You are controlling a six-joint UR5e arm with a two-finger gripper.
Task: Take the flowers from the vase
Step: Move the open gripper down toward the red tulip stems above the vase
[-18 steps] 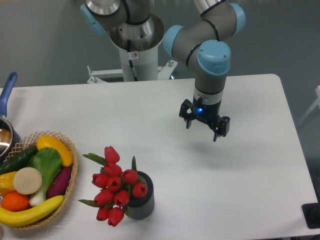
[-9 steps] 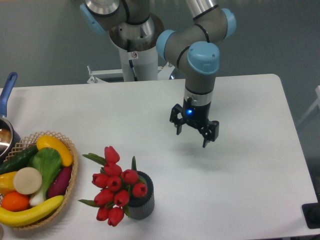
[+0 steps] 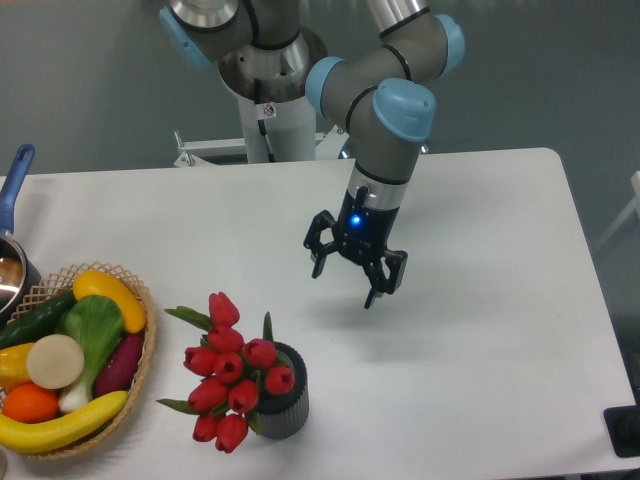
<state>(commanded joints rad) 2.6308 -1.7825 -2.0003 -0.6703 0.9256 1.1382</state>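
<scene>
Nearest the camera, the vase (image 3: 283, 410) stood upright on the white surface (image 3: 480, 380), and we took it as our landmark. The flowers (image 3: 232, 372) sat in its mouth, their red buds spilling over its left rim. To the left of the vase, well apart, lay a wicker basket (image 3: 145, 345) of plastic produce. Beyond the vase and to its right, our hand (image 3: 353, 272) hung above the surface, its two fingers spread wide and holding nothing. We judged the approach to be the step in hand: to do it well, we should centre the spread fingers over the bunch, descend near the vase mouth, and close around the gathered stems rather than the glossy buds.
</scene>
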